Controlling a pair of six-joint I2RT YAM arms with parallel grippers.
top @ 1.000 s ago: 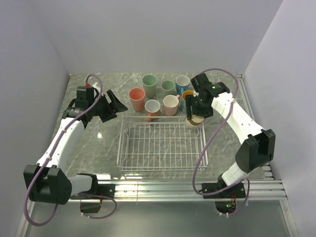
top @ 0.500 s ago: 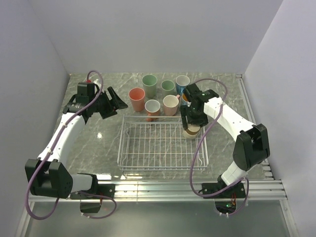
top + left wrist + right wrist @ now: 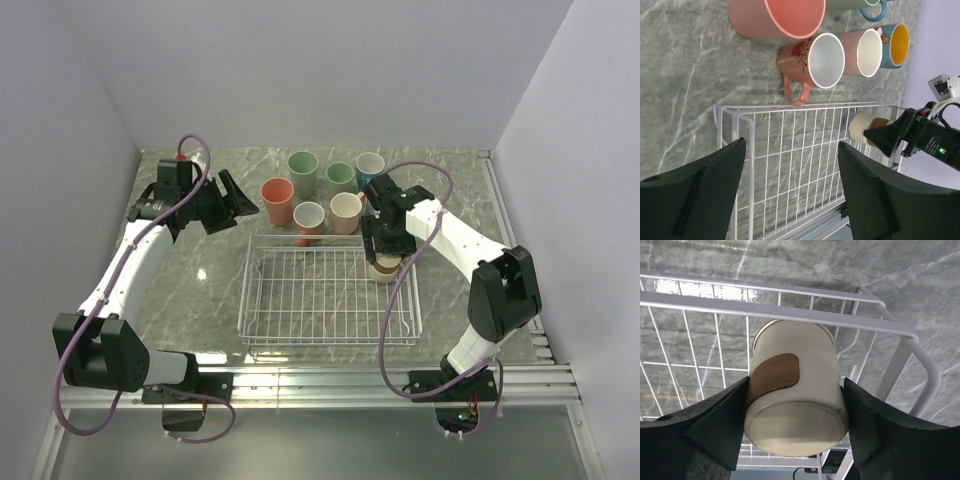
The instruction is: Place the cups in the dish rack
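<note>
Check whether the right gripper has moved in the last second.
Yes. The right gripper, shut on the cream cup, moved nearer and slightly left, to the dish rack's far right corner.

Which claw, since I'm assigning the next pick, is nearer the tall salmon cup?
Left. The left claw hangs open left of the salmon cup; the right claw is over the dish rack's far right corner, shut on a cream cup.

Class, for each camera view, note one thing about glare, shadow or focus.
Top external: soft, even light, with one glare patch on the table left of the dish rack. Left wrist: the cups are sharp; the left gripper shows dark jaws with little detail. Right wrist: glare on the table beyond the rack's rim; the cream cup in the right gripper is sharp.
</note>
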